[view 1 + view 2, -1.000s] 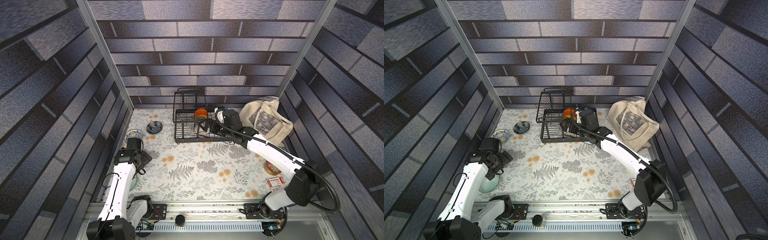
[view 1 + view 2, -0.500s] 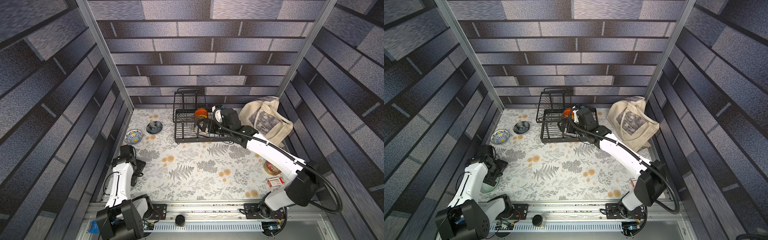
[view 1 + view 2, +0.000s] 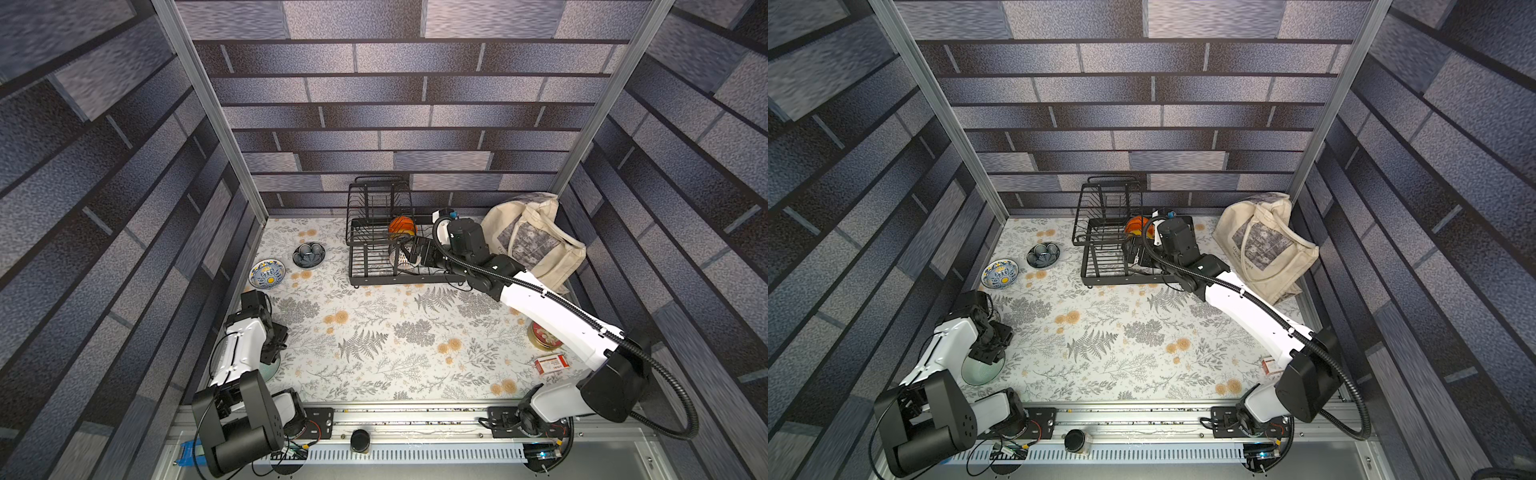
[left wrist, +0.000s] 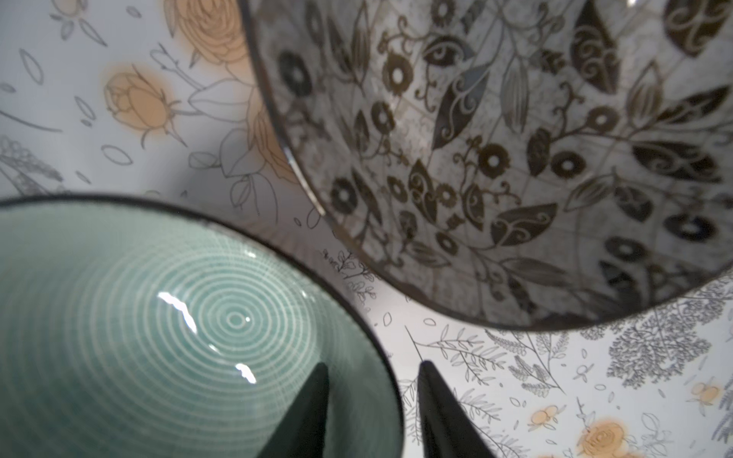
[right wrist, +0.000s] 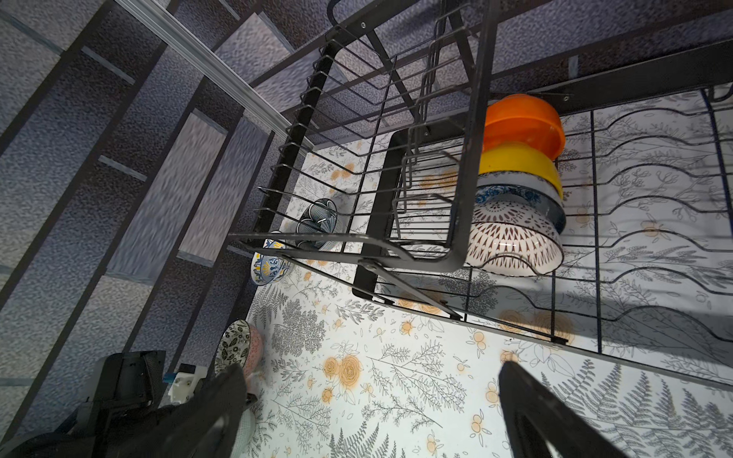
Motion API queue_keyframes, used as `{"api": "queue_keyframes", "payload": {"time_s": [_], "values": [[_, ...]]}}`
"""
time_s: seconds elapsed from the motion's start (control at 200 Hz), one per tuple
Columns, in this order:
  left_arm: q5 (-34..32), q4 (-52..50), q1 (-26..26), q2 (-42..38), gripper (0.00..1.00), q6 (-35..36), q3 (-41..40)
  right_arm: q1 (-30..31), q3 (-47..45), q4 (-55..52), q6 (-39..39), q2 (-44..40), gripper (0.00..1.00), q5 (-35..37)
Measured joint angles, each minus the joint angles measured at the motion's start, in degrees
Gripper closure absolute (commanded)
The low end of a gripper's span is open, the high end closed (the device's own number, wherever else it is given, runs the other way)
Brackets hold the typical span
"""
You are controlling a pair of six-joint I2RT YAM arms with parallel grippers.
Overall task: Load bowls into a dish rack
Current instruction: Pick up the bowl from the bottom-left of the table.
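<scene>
Standing on edge in the lower tier of the dish rack [image 5: 380, 222], four bowls nest in a row: orange bowl [image 5: 523, 123], yellow bowl [image 5: 515, 166], blue-and-white floral bowl [image 5: 527, 196] and white lattice bowl [image 5: 511, 238]. The right tool [image 5: 369, 366] hangs near the rack, spread wide and grasping nothing.

On the bench [image 3: 374, 353], a blue-yellow bowl [image 3: 267, 273] and a dark blue-grey bowl [image 3: 308, 254] sit upright, apart.

The left tool [image 4: 373, 365] straddles the rim of the teal bowl [image 4: 158, 317], with one finger inside and one outside. Whether it pinches the rim, I cannot tell. A leafy-patterned bowl [image 4: 515, 158] sits just beside.
</scene>
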Motion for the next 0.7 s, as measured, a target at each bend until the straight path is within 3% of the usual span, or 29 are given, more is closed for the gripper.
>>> {"api": "queue_keyframes", "payload": {"time_s": [0.225,0.466,0.701], "values": [[-3.21,-3.87,-0.87,-0.83,1.00,0.09,2.29,0.00,0.00,-0.33,-0.17,0.00,0.00,1.73],[-5.40,-4.37,-5.86,-0.72,1.00,-0.13,2.21,-0.02,0.00,-1.14,-0.17,0.00,0.00,2.99],[-7.61,-4.81,-20.33,0.61,1.00,-3.41,3.67,-0.52,0.00,-2.69,-0.17,0.00,0.00,3.87]]}}
